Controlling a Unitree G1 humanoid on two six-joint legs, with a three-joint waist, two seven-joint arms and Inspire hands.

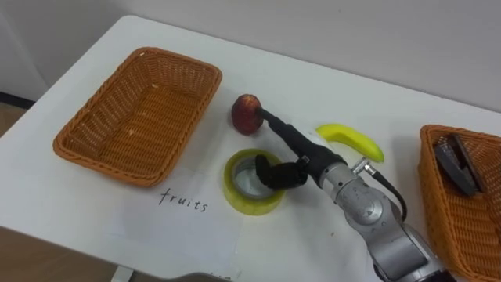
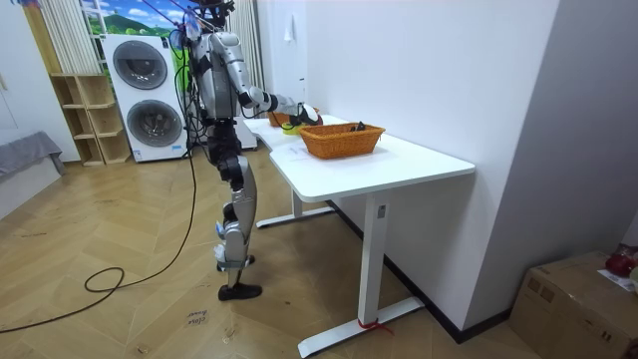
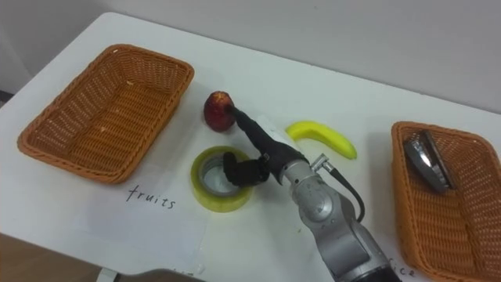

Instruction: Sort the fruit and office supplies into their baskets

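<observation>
A red apple point(image 1: 246, 113) lies on the white table point(image 1: 329, 70) just right of the empty wicker fruit basket point(image 1: 133, 125). A yellow tape roll point(image 1: 243, 197) lies flat in front of the apple, and a banana point(image 1: 352, 141) lies to its right. My right hand point(image 1: 301, 160) reaches in from the lower right over the roll's far rim. Its fingers point(image 1: 278, 125) are stretched straight with the tip against the apple's right side, while the thumb point(image 1: 270, 172) hangs down into the roll's hole. A second wicker basket point(image 1: 446, 207) at the right holds a dark stapler-like item point(image 1: 458, 160).
A paper sheet with a handwritten label point(image 1: 184, 200) lies at the table's front edge below the fruit basket. The wall runs close behind the table. In the room view I stand at the table's point(image 2: 399, 160) long front side, with washing machines point(image 2: 140, 65) behind me.
</observation>
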